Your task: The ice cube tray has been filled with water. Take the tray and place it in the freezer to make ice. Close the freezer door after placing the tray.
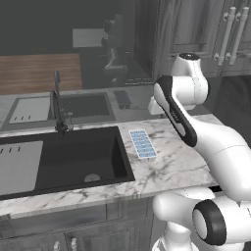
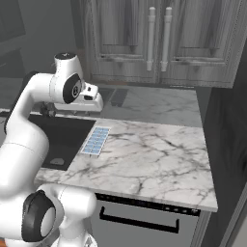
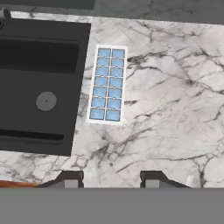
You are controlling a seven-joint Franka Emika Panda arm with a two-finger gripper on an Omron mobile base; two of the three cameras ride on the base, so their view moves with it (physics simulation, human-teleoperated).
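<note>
The end effector (image 3: 109, 179), fingers spread wide and holding nothing, hangs above the ice cube tray (image 3: 107, 84) lying just beside the sink (image 3: 39, 83) edge, open marble surface (image 3: 175, 109) alongside.

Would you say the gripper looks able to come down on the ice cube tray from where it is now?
Probably yes. The ice cube tray lies flat on the marble counter beside the sink, with nothing on or over it, and the open gripper looks down on it from above.
</note>
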